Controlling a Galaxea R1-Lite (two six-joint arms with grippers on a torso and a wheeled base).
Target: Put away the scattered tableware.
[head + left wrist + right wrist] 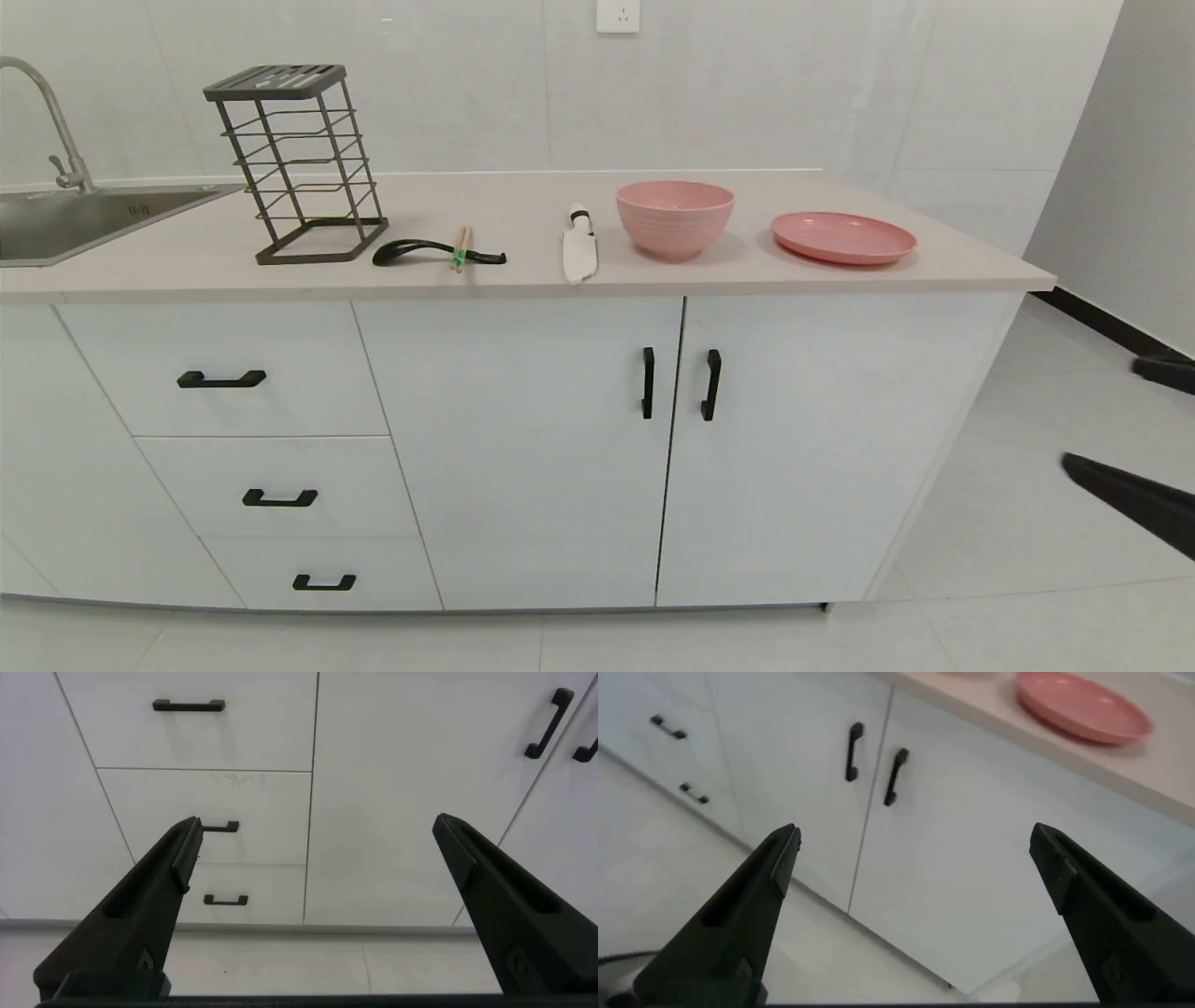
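Head view: round pink plastic bowl and shallow pink plate sat on beige countertop; probably light, stiff, best pinched at the rim. Left wrist view: left gripper gaped empty. Right wrist view: right gripper likewise.

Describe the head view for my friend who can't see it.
A beige counter holds, left to right, a black wire rack, a black ladle crossing chopsticks, a white knife, a pink bowl and a pink plate. A sink lies at far left; white drawers and doors are below.
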